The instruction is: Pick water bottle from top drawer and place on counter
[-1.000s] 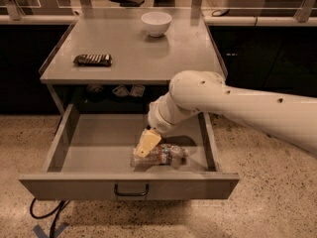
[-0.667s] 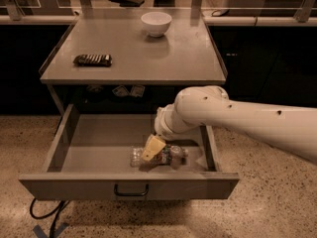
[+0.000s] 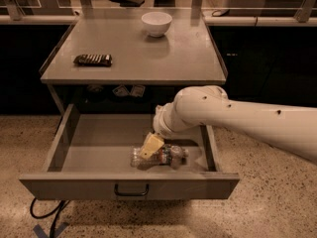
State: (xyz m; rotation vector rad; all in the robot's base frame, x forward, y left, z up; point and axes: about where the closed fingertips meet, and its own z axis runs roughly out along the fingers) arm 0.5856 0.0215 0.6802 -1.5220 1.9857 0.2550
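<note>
As the end effector (image 3: 150,147) has sunk onto the water bottle (image 3: 171,155), its grip is unclear.

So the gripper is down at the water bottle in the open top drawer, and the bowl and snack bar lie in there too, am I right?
Not quite: the camera view shows the bowl and snack bar on the counter. The gripper is indeed down at the water bottle in the open top drawer.

No text is legible, not even on the label of the water bottle (image 3: 167,156) inside the top drawer (image 3: 94,150), where the hand (image 3: 150,147) hangs over it.
</note>
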